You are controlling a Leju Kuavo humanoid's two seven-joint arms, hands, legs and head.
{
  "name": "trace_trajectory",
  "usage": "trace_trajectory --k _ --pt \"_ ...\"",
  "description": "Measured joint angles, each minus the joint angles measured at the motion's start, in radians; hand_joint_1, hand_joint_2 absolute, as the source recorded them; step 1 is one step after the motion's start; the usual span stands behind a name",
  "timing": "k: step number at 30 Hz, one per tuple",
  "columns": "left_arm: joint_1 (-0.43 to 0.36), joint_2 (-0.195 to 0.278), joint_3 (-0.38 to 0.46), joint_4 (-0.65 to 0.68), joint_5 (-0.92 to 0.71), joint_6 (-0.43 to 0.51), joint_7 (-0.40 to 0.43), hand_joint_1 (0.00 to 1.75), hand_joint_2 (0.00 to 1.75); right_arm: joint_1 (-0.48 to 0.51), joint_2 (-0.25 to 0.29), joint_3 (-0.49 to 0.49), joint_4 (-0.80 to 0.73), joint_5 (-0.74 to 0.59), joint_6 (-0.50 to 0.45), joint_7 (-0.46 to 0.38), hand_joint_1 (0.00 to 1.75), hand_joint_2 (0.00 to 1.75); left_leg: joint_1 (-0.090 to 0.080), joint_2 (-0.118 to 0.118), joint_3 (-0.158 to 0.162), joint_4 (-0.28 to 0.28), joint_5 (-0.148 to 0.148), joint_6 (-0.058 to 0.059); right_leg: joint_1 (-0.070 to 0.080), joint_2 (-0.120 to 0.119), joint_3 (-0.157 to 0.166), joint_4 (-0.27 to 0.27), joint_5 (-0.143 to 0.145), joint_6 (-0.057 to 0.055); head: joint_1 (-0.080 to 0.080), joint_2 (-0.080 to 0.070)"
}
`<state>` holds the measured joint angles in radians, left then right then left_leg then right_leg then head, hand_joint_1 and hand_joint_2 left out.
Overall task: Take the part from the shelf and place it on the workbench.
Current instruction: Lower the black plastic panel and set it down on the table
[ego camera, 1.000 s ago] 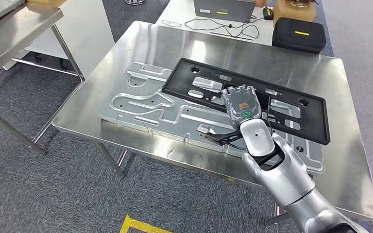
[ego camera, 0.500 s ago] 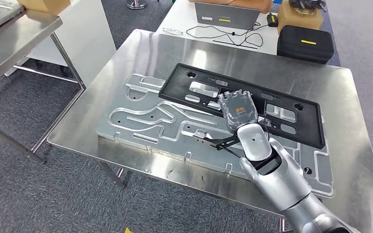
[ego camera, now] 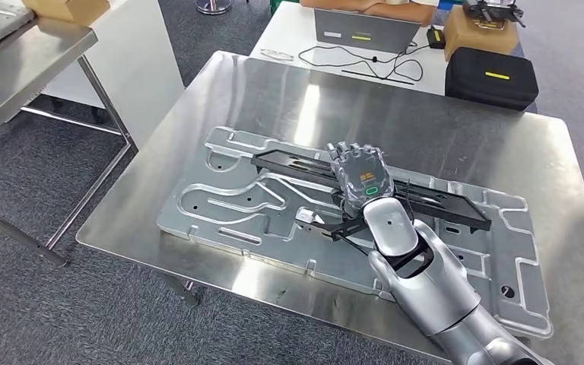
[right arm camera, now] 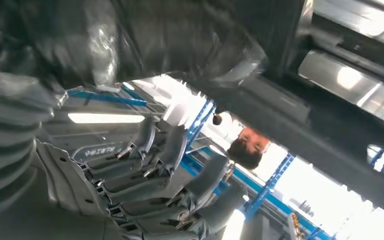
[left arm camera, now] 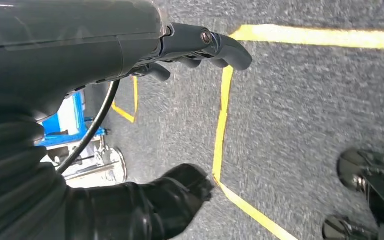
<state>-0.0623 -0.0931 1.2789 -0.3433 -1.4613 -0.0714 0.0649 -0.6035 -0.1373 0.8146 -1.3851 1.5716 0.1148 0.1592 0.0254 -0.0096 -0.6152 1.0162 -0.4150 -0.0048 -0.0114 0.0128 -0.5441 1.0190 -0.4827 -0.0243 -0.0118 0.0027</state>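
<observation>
Head view: right robot hand (ego camera: 361, 176) releasing black part (ego camera: 289, 165) over grooved plate (ego camera: 220, 220), clear of workbench (ego camera: 274, 84) edges.

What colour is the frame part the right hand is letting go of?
Black; the frame part at the right hand shows best in the head view.

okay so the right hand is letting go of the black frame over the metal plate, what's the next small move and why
Probably move the hand clear of the frame. The right hand has opened to let go of the black frame low over the grooved metal plate on the workbench, seemingly tilted, not flat.
</observation>
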Motion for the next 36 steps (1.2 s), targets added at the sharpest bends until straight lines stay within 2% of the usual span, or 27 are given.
trace_trajectory --k 4,8,10,13,14,20,26,28,30,32,33,34,35,36 --pt "-0.003 0.000 0.000 0.000 0.007 0.000 0.013 0.00 0.00 -0.001 0.000 -0.001 -0.012 0.000 0.010 -0.009 0.00 0.00 -0.004 -0.002 0.003 -0.001 -0.007 0.010 -0.001 -0.001 0.009 -0.014 -0.002 -0.006 0.000 0.000" --pt "-0.006 0.000 0.000 0.000 0.007 0.000 0.018 0.00 0.00 -0.001 0.000 -0.002 -0.021 0.000 0.011 -0.015 0.00 0.00 -0.007 -0.001 0.004 0.000 -0.010 0.016 -0.003 -0.001 0.010 -0.019 -0.003 -0.003 0.000 0.000" --pt "-0.007 0.000 0.000 0.000 0.007 -0.001 0.019 0.00 0.00 -0.001 0.000 -0.002 -0.023 0.000 0.011 -0.015 0.00 0.00 -0.008 -0.001 0.004 0.000 -0.010 0.017 -0.004 -0.001 0.010 -0.019 -0.002 0.006 0.000 0.000" --pt "-0.008 0.000 0.000 0.000 0.008 -0.001 0.019 0.00 0.00 -0.001 0.000 -0.002 -0.024 0.000 0.011 -0.016 0.00 0.00 -0.009 -0.001 0.004 0.002 -0.010 0.018 -0.006 -0.002 0.011 -0.021 -0.001 0.033 0.000 0.000" --pt "-0.008 0.000 0.001 0.000 0.009 -0.001 0.019 0.00 0.00 -0.001 0.000 -0.002 -0.024 0.000 0.011 -0.016 0.00 0.00 -0.009 -0.001 0.004 0.002 -0.009 0.018 -0.007 -0.002 0.011 -0.021 -0.002 0.037 0.000 0.000" --pt "-0.008 0.000 0.001 0.000 0.015 -0.001 0.025 0.00 0.00 0.001 0.002 -0.008 -0.039 0.000 0.004 -0.007 0.00 0.00 -0.013 -0.001 0.005 0.003 -0.009 0.019 -0.007 -0.002 0.011 -0.020 -0.001 0.043 0.000 0.000" --pt "-0.007 -0.001 0.000 -0.001 -0.006 0.007 0.036 0.00 0.00 0.005 0.003 -0.014 -0.099 0.000 -0.008 0.085 0.00 0.00 -0.016 -0.001 0.004 0.005 -0.014 0.025 -0.011 -0.001 0.011 -0.021 -0.004 0.048 0.000 0.000" --pt "-0.007 -0.005 -0.001 -0.004 -0.022 0.026 0.048 0.00 0.00 0.006 -0.003 -0.014 -0.126 0.000 -0.006 0.115 0.00 0.00 -0.013 0.002 0.008 -0.002 -0.009 0.032 -0.012 -0.001 0.012 -0.017 -0.008 0.052 0.000 0.000" --pt "-0.007 -0.012 -0.002 -0.011 -0.027 0.044 0.056 0.00 0.00 0.007 -0.018 -0.015 -0.155 0.000 -0.001 0.140 0.00 0.00 -0.007 0.006 0.014 -0.013 -0.002 0.041 -0.012 -0.004 -0.007 0.034 -0.048 0.055 0.000 0.000" --pt "-0.007 -0.019 -0.002 -0.018 -0.028 0.054 0.061 0.00 0.00 0.012 -0.035 -0.018 -0.178 0.000 0.002 0.154 0.00 0.00 -0.006 0.009 0.015 -0.016 0.000 0.044 -0.013 -0.007 -0.063 0.158 -0.120 0.057 0.000 0.000" --pt "-0.007 -0.020 -0.002 -0.020 -0.028 0.056 0.062 0.00 0.00 0.016 -0.041 -0.021 -0.186 0.000 0.003 0.157 0.00 0.00 -0.006 0.009 0.014 -0.015 0.000 0.044 -0.013 -0.007 -0.093 0.222 -0.145 0.059 0.000 0.000" --pt "-0.007 -0.021 -0.002 -0.022 -0.028 0.058 0.063 0.00 0.00 0.021 -0.047 -0.023 -0.191 0.000 0.004 0.159 0.00 0.00 -0.006 0.009 0.012 -0.013 0.000 0.044 -0.015 -0.007 -0.113 0.263 -0.152 0.060 0.000 0.000" --pt "-0.007 -0.023 -0.002 -0.024 -0.028 0.059 0.063 0.00 0.00 0.025 -0.052 -0.025 -0.196 0.000 0.005 0.160 0.00 0.00 -0.005 0.009 0.011 -0.011 0.000 0.043 -0.017 -0.007 -0.115 0.266 -0.137 0.061 0.000 0.000" --pt "-0.007 -0.024 -0.002 -0.026 -0.028 0.059 0.063 0.00 0.00 0.027 -0.056 -0.027 -0.201 0.000 0.006 0.162 0.00 0.00 -0.005 0.009 0.009 -0.007 -0.001 0.042 -0.019 -0.008 -0.098 0.229 -0.105 0.062 0.000 0.000"
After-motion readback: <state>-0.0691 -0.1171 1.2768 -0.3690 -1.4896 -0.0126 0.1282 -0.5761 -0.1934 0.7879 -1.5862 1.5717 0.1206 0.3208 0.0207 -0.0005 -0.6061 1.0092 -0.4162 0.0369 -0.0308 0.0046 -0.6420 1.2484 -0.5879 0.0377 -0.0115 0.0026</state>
